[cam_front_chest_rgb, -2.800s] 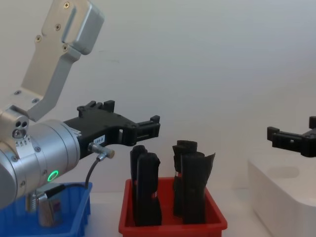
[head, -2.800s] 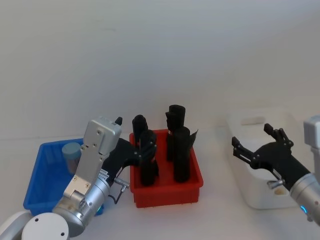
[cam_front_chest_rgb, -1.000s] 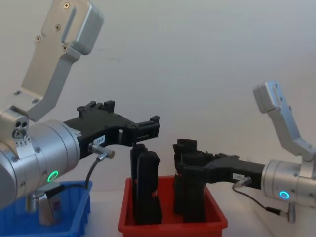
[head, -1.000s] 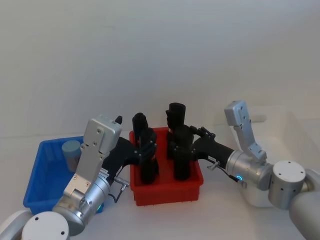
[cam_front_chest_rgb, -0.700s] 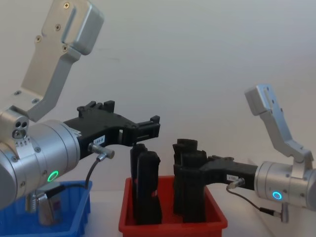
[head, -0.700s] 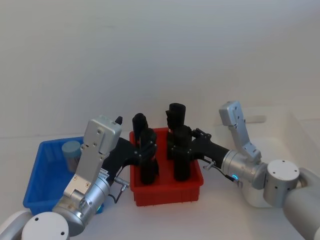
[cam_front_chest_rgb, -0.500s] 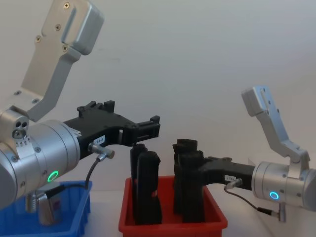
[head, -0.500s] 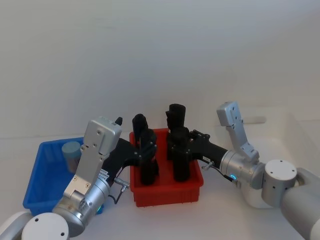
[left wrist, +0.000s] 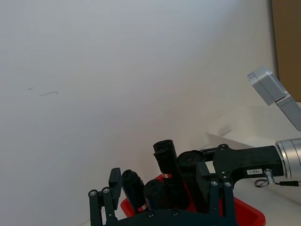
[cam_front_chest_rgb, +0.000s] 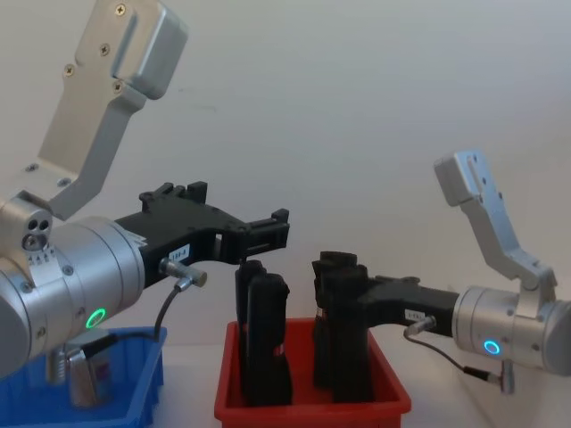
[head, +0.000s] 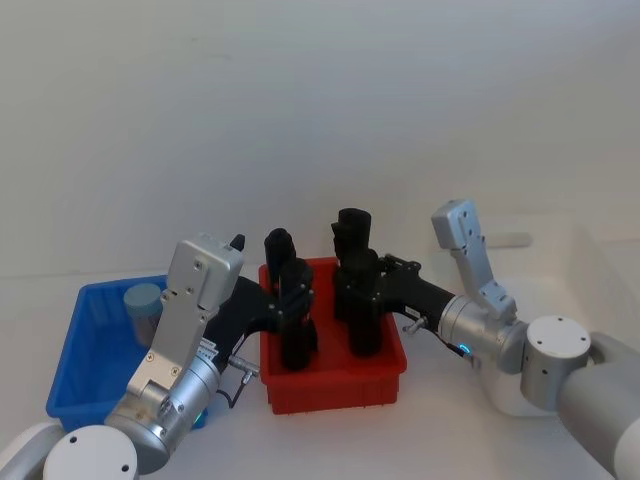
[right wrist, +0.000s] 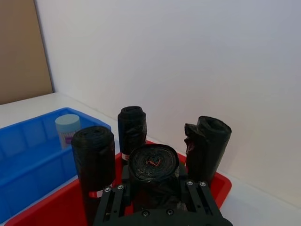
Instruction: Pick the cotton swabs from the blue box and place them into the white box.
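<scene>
Right tool (right wrist: 157, 200) gripping a black rolled pack (right wrist: 153, 174) in the red bin (head: 335, 385), fingers closed on it. Left tool (cam_front_chest_rgb: 268, 230) open above that bin's left edge. Cotton swabs (head: 143, 310) upright in the blue box (head: 75, 375); white box (head: 600, 260) at the bench's right edge.

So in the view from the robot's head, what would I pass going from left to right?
Shallow bright blue plastic bin with a grey-lidded clear jar → red plastic bin of black rolled packs → plain white plastic bin.

a bright blue box (head: 95, 345) is seen, a pale grey-blue lid on the cotton swabs (head: 144, 305), black rolled packs (head: 296, 318) in a red bin (head: 335, 385), and a white box (head: 590, 255).
</scene>
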You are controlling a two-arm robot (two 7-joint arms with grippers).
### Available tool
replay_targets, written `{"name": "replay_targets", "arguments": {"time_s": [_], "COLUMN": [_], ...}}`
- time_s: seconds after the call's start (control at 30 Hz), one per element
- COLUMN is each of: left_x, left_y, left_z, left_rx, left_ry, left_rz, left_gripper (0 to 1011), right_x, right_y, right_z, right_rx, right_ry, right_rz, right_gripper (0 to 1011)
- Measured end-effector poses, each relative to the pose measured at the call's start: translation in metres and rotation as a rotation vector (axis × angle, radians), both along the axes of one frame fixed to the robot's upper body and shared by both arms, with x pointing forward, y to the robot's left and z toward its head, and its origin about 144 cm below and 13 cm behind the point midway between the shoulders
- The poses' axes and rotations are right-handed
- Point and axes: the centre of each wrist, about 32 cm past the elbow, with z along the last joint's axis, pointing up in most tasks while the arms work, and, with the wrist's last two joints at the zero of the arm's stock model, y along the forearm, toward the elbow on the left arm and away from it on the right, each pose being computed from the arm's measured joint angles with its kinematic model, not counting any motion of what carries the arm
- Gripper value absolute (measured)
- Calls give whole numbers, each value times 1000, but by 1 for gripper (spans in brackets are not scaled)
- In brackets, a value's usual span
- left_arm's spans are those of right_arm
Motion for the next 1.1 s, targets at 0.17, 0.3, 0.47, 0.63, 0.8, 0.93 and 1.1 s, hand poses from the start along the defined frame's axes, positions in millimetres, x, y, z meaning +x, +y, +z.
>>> {"name": "replay_targets", "arguments": {"time_s": [0.17, 0.3, 0.47, 0.63, 0.8, 0.93, 1.1], "left_x": [0, 0, 0, 0, 0, 0, 0], "left_y": [0, 0, 0, 0, 0, 0, 0], "left_z": [0, 0, 0, 0, 0, 0, 0], "left_rx": [0, 0, 0, 0, 0, 0, 0], "left_ry": [0, 0, 0, 0, 0, 0, 0], "left_rz": [0, 0, 0, 0, 0, 0, 0], "left_gripper": [1004, 1004, 1004, 1004, 1004, 1004, 1004], "right_x": [2, 0, -5, -10, -20, -27, -35], "right_y": [0, -1, -3, -5, -6, -6, -9], "right_z": [5, 10, 22, 32, 46, 54, 62], "right_rx": [5, 11, 20, 26, 29, 30, 30], "right_ry": [-44, -86, -145, -186, -225, -239, -245], "right_rz": [-16, -34, -60, -80, -114, -141, -186], "right_gripper": [542, 543, 542, 542, 542, 542, 542]}}
